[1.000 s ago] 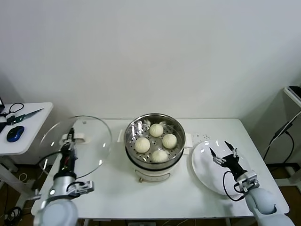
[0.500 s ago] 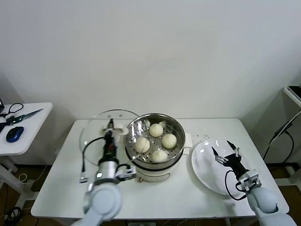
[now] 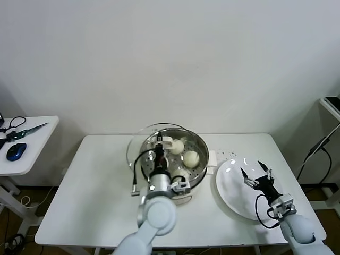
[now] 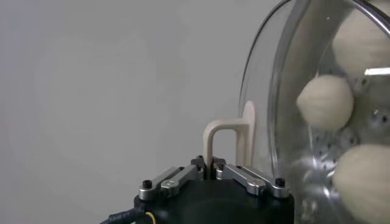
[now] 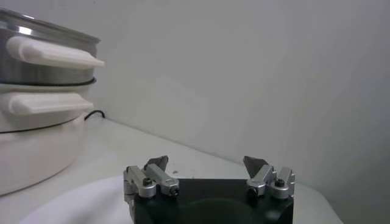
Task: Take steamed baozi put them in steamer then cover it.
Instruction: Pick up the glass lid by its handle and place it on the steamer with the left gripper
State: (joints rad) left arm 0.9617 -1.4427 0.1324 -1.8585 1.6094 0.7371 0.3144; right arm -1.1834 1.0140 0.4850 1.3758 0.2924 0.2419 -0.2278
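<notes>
The steamer (image 3: 204,146) stands at the table's middle on its cream base. Cream baozi (image 3: 190,158) lie on its perforated tray; three show through the glass in the left wrist view (image 4: 326,102). My left gripper (image 3: 159,154) is shut on the cream handle (image 4: 222,137) of the glass cover (image 3: 139,142). It holds the cover tilted above the steamer, shifted a little to the pot's left. My right gripper (image 3: 255,172) is open and empty over the white plate (image 3: 234,197), to the right of the steamer (image 5: 36,58).
The steamer's white side handles jut out between steamer and plate. A small side table (image 3: 32,133) at far left holds a blue mouse (image 3: 17,151) and scissors. The white wall stands close behind the table.
My left gripper has carried the cover rightward, from over the table's left part to above the steamer. The right gripper has stayed over the plate.
</notes>
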